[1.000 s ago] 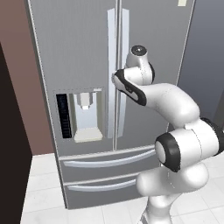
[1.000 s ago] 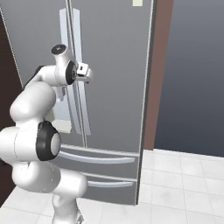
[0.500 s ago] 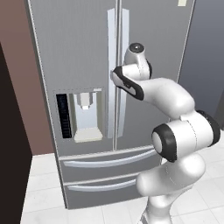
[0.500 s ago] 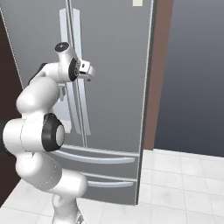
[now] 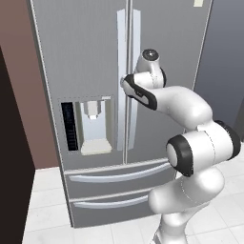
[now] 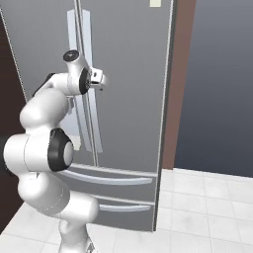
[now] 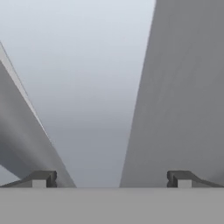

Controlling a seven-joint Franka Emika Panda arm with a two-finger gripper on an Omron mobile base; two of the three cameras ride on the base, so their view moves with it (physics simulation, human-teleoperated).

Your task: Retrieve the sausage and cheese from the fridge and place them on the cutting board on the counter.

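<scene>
The fridge [image 5: 86, 52] stands with both doors shut, so the sausage and cheese are hidden inside it. The cutting board and the counter are out of view. My gripper [image 5: 125, 82] is pressed up to the two long vertical handles at the middle seam, beside the right door's handle [image 5: 135, 43]. In the hand view my gripper [image 7: 111, 180] is open. Its fingertips [image 7: 43, 179] stand wide apart, and a pale handle surface [image 7: 92, 100] fills the space ahead of them. From the right, the hand [image 6: 97, 78] sits against the handles [image 6: 94, 128] at upper-door height.
A water dispenser [image 5: 90, 125] is set in the left door. Two drawers [image 5: 114, 174] run across the fridge's bottom. A brown wall [image 5: 19, 71] flanks the fridge on the left, a dark grey wall [image 6: 217, 84] on the right. White floor tiles [image 6: 207, 217] lie open to the right.
The arm has stretched forward and its elbow has risen, bringing the hand closer to the fridge handles. The jaws have stayed open and the doors shut.
</scene>
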